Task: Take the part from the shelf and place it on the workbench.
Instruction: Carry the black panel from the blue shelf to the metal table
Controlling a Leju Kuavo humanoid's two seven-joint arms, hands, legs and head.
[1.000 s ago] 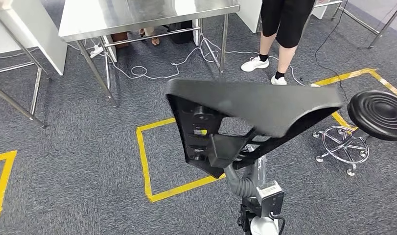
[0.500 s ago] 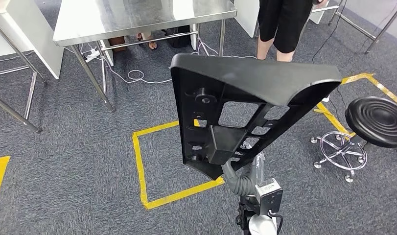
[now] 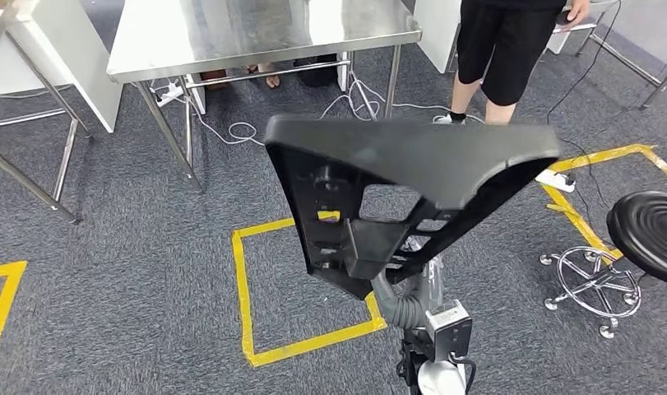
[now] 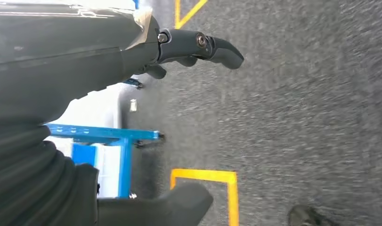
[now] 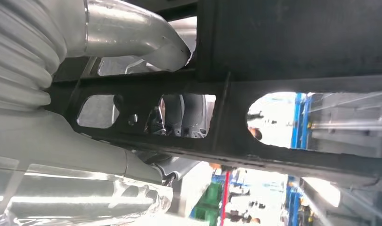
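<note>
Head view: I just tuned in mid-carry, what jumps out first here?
The big black part, ribbed and full of cut-outs, is held up in mid-frame by the right hand, hiding much of the floor. Behind it stands the steel workbench, with a person to its right. A yellow tape square marks the carpet below the part, and a black stool sits at the far right.

The right arm (image 3: 412, 309) is raised from the lower edge of the head view, its grey ribbed wrist cover bent upward. The right robot hand (image 5: 109, 28) is closed on a bar of the black part (image 3: 412, 177), which is carried above the floor; a thick grey thumb is laid over the frame, with the remaining fingers below it. The left robot hand (image 4: 132, 52) is held over the carpet, its dark fingers (image 4: 203, 44) extended and apart, nothing grasped.
</note>
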